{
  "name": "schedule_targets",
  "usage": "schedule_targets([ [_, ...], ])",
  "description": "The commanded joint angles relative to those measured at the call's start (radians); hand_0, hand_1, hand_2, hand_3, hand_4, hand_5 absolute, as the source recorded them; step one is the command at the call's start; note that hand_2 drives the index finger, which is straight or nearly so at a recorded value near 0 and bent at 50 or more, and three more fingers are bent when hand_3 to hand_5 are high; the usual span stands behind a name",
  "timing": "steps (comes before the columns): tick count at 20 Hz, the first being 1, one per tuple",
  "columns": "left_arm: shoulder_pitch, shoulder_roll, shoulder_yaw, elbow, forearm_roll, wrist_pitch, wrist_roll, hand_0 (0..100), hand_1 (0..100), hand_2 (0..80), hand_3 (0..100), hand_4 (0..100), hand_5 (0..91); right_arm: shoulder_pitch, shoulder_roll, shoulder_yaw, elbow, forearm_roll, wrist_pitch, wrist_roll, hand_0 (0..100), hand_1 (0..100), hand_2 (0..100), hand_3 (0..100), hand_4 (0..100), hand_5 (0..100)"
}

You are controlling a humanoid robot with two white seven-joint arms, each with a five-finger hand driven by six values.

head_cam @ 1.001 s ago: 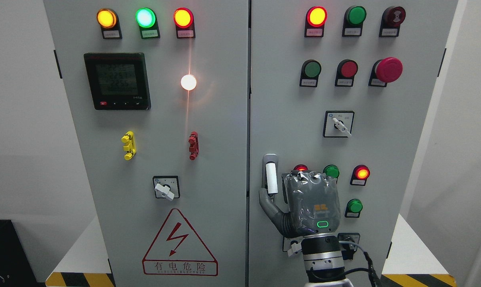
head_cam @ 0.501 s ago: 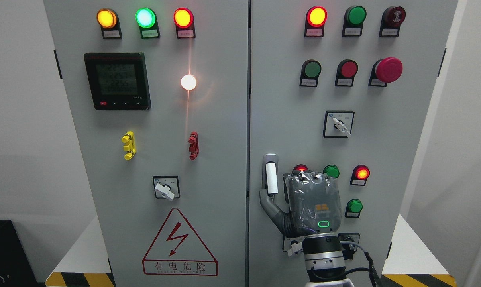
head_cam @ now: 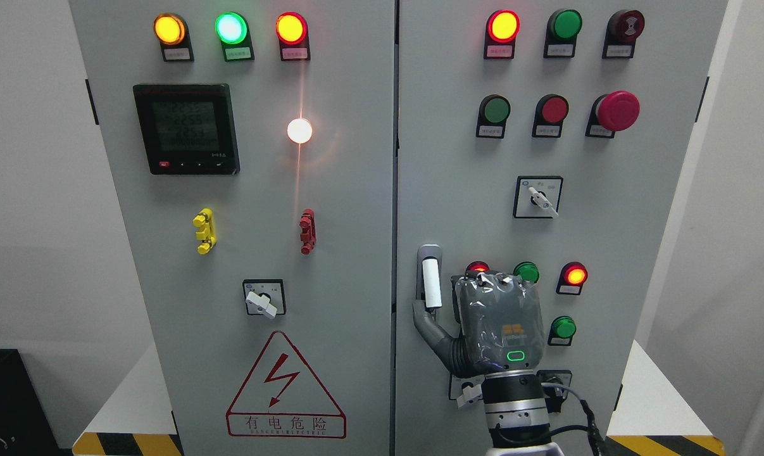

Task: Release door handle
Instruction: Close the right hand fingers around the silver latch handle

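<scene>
door handle (head_cam: pixel 430 278), just left of right hand (head_cam: pixel 497 323)

A white platform (head_cam: pixel 654 392) with black-and-yellow hazard striping along its front edge (head_cam: pixel 660 444) carries the grey control cabinet (head_cam: pixel 356 266), which stands upright on it (two doors side by side). The platform shows at both lower corners, left (head_cam: pixel 128 405) and right.

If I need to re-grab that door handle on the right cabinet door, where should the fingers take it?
Take the door handle on its white upright bar, coming from its right, where the right hand already sits. The bar runs vertically near the door's left edge, so fingers probably wrap best sideways around its middle.
</scene>
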Motion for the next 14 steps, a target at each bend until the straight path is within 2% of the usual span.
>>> schedule_targets([
  [1, 0.009, 0.001, 0.0, 0.0, 0.0, 0.0, 0.0, 12, 56, 0.0, 0, 0, 0.0, 0.002, 0.0, -0.01, -0.002, -0.002, 0.0, -0.001, 39, 38, 95, 100, 100, 100],
  [14, 0.009, 0.001, 0.0, 0.0, 0.0, 0.0, 0.0, 12, 56, 0.0, 0, 0, 0.0, 0.002, 0.001, -0.013, -0.007, -0.002, 0.014, -0.004, 43, 37, 95, 100, 100, 100],
])
